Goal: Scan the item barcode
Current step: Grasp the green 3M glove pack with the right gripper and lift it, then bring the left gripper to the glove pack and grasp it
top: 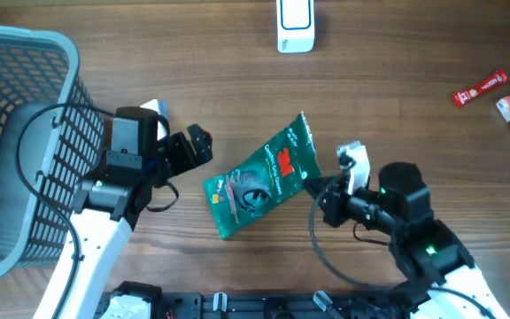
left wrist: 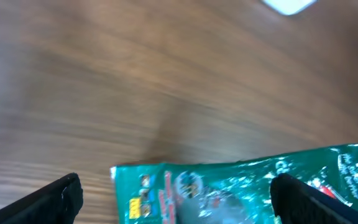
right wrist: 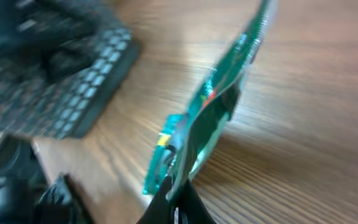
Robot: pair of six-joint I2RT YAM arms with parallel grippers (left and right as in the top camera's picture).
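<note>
Right wrist view: the right tool, nearest the lens at the frame's bottom edge, is clamped tight on one edge of a glossy green foil pouch. The pouch rears up on its side above the wooden bench. Whether its lower edge touches the wood cannot be told.

Left wrist view: the left tool hangs with its two black fingers spread wide and gripping nothing. The pouch lies between and beyond them.

Overhead view: the pouch sits mid-bench between the two arms, the right tool at its right edge and the left tool just off its left. A grey plastic lattice basket stands at far left. A white rectangular device, possibly the scanner, rests at the top edge, well apart.

The pouch looks light, thin and floppy, its film slick. A pinch on the flat sealed border seems safest. A grip on the soft middle would likely crumple it and wrinkle any printed code. No barcode is visible here.
</note>
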